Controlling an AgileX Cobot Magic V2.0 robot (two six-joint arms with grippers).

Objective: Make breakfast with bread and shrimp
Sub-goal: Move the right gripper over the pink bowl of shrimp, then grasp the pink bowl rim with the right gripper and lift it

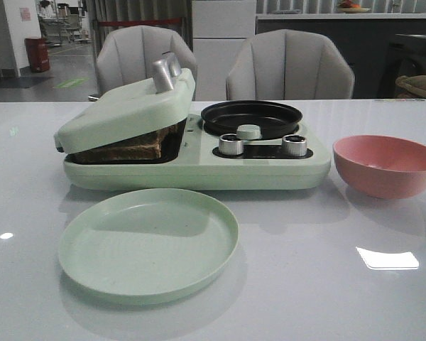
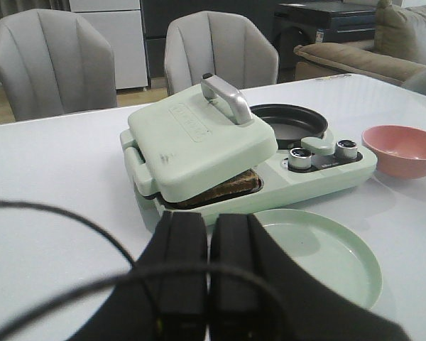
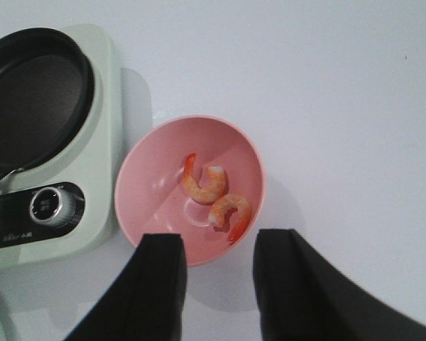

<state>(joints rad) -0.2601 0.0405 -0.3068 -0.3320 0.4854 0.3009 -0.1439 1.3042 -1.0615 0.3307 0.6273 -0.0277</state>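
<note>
The bread (image 1: 131, 148) lies inside the pale green sandwich maker (image 1: 192, 167), its brown crust (image 2: 231, 189) showing under the half-lowered lid (image 1: 124, 114). Two curled orange shrimp (image 3: 216, 199) rest in the pink bowl (image 3: 156, 192), which stands to the right of the maker (image 1: 387, 165). My right gripper (image 3: 219, 245) hovers open above the bowl's near rim, with nothing between its fingers. Back from the maker, near the green plate (image 2: 319, 252), my left gripper (image 2: 208, 227) is nearly shut. Neither gripper shows in the front view.
A black round pan (image 1: 251, 117) sits on the maker's right half, behind two metal knobs (image 1: 231, 145). A metal handle (image 1: 165, 73) sticks up from the lid. The empty green plate (image 1: 148, 243) lies in front of the maker. Two grey chairs (image 1: 290, 65) stand behind the table.
</note>
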